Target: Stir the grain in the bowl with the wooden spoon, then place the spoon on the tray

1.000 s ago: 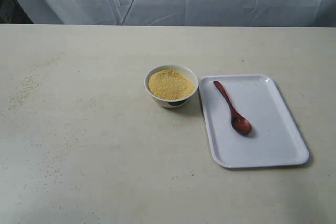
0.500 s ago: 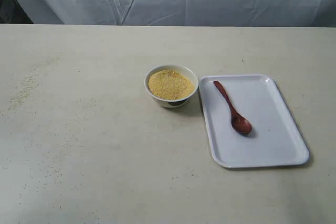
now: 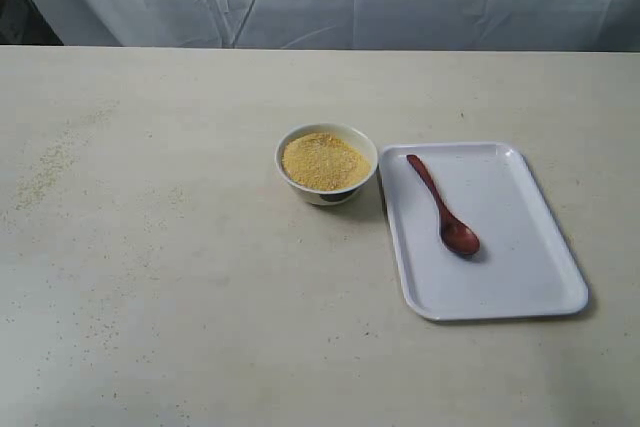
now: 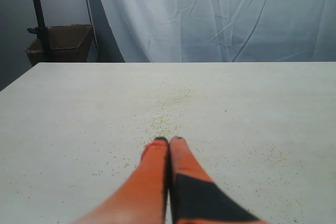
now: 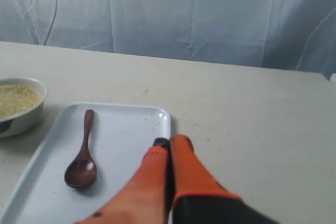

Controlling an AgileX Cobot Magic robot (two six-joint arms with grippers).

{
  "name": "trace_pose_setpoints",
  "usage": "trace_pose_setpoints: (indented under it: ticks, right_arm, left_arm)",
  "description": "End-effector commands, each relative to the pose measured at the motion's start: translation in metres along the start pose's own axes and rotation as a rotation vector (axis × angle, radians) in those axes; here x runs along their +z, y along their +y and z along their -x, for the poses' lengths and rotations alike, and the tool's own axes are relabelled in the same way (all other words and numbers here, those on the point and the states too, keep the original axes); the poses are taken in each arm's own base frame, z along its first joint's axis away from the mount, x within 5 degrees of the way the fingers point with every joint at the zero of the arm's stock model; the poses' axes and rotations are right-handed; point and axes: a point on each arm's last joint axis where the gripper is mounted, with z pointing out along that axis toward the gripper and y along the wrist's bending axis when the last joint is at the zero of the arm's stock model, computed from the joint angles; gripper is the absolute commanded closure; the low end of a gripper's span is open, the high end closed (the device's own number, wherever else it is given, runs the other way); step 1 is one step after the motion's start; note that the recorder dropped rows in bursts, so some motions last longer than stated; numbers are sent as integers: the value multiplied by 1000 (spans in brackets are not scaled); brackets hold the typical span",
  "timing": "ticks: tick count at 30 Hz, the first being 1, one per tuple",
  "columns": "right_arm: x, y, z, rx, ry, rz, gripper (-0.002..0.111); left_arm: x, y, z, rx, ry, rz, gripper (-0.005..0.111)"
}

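So the bowl [image 3: 327, 163] sits about mid-frame on the table [image 3: 180, 277], heaped with yellow grain [image 3: 323, 161]. Just right of it is the white tray [image 3: 520, 277], with the wooden spoon [image 3: 443, 205] lying flat on its left half, handle toward the upper left, head toward the lower right. Spilled specks [image 3: 45, 172] dot the far left. The left jaws are pressed together on nothing over bare table, and the right jaws are squeezed closed too, empty, by the tray's edge

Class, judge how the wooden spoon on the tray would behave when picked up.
The wooden spoon looks rigid, so it should lift without bending. Its glossy finish may slip when gripped. Its rounded head could rock on the tray.
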Motion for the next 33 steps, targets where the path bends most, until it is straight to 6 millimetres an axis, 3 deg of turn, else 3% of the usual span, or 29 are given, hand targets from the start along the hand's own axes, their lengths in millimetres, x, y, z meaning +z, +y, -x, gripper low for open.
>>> trace_pose_setpoints:
  ticks: [1, 6, 12, 33]
  right_arm:
    - [0, 0, -1, 274, -2, 4, 108]
    - [2, 0, -4, 294, -5, 0, 108]
    - [9, -2, -27, 154, 60, -50, 108]
    - [9, -2, -26, 153, 55, -50, 108]
  left_arm:
    - [0, 0, 0, 1, -3, 2, 107]
    - [0, 0, 0, 1, -3, 2, 107]
    - [0, 0, 0, 1, -3, 2, 107]
    - [0, 0, 0, -1, -3, 2, 107]
